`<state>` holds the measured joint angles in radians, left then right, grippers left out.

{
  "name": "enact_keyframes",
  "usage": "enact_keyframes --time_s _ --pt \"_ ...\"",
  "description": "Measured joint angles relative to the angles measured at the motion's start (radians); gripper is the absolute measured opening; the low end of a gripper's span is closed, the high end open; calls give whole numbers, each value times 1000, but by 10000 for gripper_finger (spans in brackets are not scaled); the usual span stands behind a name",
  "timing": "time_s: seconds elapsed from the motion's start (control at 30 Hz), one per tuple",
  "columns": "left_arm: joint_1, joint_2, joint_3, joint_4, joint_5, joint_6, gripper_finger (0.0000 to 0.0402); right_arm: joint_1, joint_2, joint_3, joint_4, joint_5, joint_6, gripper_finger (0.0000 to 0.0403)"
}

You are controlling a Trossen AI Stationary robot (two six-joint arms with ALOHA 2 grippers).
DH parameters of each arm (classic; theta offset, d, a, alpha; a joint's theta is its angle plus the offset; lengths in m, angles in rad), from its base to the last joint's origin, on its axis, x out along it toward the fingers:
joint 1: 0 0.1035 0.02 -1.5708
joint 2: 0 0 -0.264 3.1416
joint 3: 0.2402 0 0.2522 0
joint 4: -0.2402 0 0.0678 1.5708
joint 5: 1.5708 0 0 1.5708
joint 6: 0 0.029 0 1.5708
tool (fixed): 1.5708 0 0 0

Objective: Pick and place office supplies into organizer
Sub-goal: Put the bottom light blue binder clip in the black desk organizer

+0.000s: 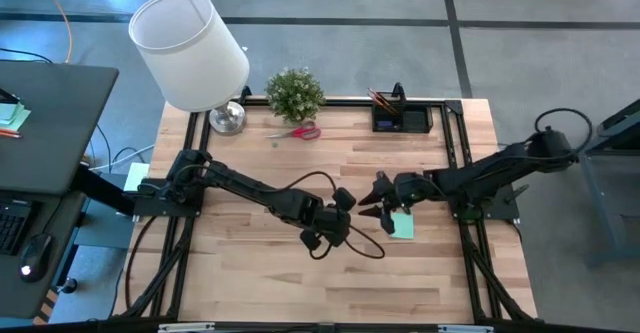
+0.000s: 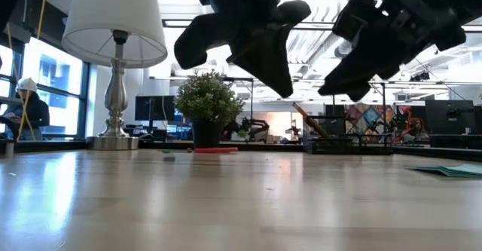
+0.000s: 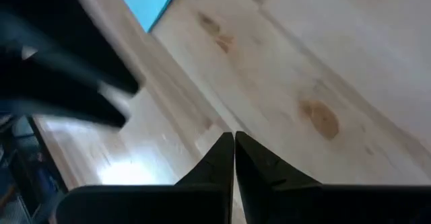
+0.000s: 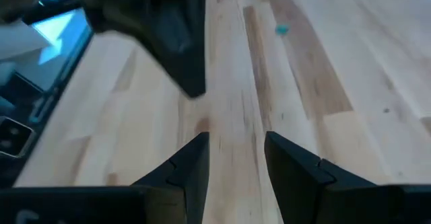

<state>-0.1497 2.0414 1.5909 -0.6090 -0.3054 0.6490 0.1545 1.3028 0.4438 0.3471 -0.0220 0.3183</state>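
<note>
My left gripper (image 1: 350, 201) hangs above the table's middle, shut, with nothing between its fingers (image 3: 234, 143). My right gripper (image 1: 378, 199) faces it from the right, open and empty (image 4: 236, 146), also clear of the table (image 2: 339, 85). The mint-green sticky-note pad (image 1: 402, 224) lies flat on the wood just under and near the right gripper. Red-handled scissors (image 1: 295, 131) lie flat in front of the plant. The black organizer (image 1: 401, 119) stands at the far edge with orange pencils (image 1: 381, 100) leaning in it. A small teal piece (image 4: 281, 29) lies on the wood.
A white-shaded lamp (image 1: 195, 48) and a small potted plant (image 1: 295, 93) stand at the far left and far middle. Black frame rails (image 1: 455, 133) run along the table's sides. Bare wood (image 1: 270, 263) spreads across the near half.
</note>
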Motion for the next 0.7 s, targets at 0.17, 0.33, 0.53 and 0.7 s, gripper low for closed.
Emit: enact_keyframes --time_s 0.17,0.33,0.53,0.7 --pt "12 -1 0 -175 -132 -82 2 30 154 0 100 29 36 138" --pt "109 -1 0 -495 1 -322 1 32 303 0 218 10 63 138" --pt "209 -56 -103 -562 31 -500 1 24 354 0 338 3 13 138" --pt "253 -202 -302 -404 94 -586 0 22 351 0 375 -15 -23 138"
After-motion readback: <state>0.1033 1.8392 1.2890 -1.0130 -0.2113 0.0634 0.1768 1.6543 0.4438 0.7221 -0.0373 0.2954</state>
